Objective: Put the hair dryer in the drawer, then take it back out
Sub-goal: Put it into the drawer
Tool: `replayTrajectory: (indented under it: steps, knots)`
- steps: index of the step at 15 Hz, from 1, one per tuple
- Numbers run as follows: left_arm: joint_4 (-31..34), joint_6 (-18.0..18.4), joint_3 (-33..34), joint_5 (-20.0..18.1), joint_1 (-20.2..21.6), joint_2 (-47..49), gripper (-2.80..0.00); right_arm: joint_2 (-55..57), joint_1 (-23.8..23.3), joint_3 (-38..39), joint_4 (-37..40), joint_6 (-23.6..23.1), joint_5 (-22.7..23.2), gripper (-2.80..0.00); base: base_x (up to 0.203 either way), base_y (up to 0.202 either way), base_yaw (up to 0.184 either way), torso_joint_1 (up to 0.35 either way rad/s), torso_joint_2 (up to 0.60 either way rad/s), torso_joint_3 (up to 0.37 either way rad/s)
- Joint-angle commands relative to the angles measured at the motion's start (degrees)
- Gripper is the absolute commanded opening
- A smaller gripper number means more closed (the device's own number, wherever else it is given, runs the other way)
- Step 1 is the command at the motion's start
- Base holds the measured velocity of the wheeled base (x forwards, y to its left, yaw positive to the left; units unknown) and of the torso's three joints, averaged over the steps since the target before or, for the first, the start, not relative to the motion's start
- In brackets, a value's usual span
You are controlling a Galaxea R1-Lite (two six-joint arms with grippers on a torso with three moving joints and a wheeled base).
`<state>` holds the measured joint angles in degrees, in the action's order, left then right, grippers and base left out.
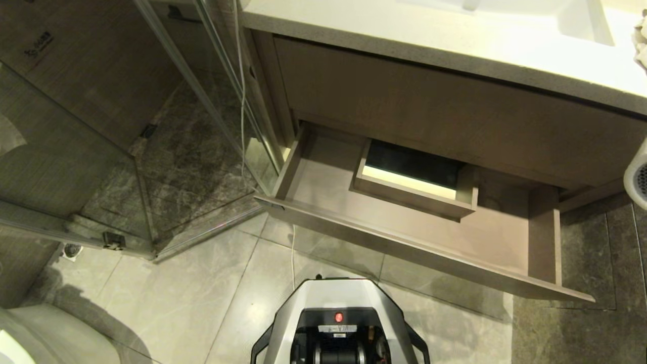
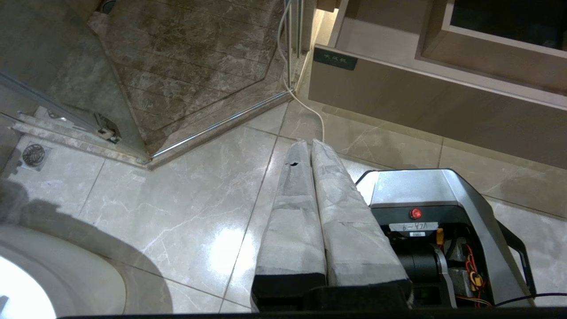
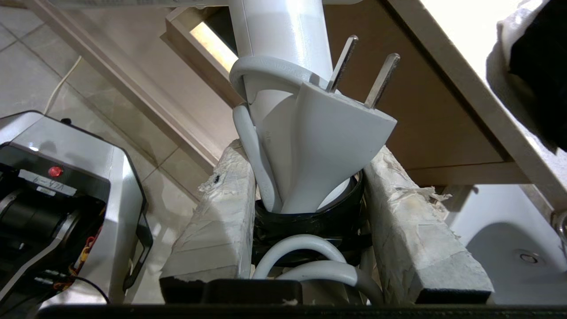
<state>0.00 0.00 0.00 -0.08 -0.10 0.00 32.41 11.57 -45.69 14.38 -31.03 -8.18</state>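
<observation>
The wide wood-grain drawer [image 1: 404,243] stands pulled open under the vanity, with a boxed cutout [image 1: 412,179] inside and bare floor around it. My right gripper [image 3: 305,150] is shut on the white hair dryer [image 3: 283,31], gripping its handle together with the bundled white cord and plug [image 3: 328,128]. The head view catches only the dryer's barrel end with grey grille [image 1: 638,178] at the far right edge, beyond the drawer's right side. My left gripper [image 2: 309,144] hangs parked over the floor tiles, shut and empty. The drawer's front carries a small black label [image 2: 335,58].
The pale countertop [image 1: 455,45] overhangs the drawer. A glass shower enclosure [image 1: 101,126] stands to the left, with a white cable [image 1: 293,253] running down beside it. My base [image 1: 338,323] sits just before the drawer front. A white rounded fixture [image 1: 30,338] is at the lower left.
</observation>
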Motion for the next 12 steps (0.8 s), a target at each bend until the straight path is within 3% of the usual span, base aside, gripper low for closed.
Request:
replayTrajectory:
  steps: [1,12]
  knots:
    - [0.00,0.00,0.09,0.00,0.01,0.00,-2.80,-0.34,0.03,0.69,-0.12,-0.17,-0.02,-2.80,0.000,0.000,0.000,-0.200,0.33,0.127]
    - [0.00,0.00,0.08,0.00,0.01,0.00,-2.80,-1.21,0.03,3.33,-0.92,-0.08,0.01,-2.80,0.000,0.000,0.000,-0.217,0.35,0.134]
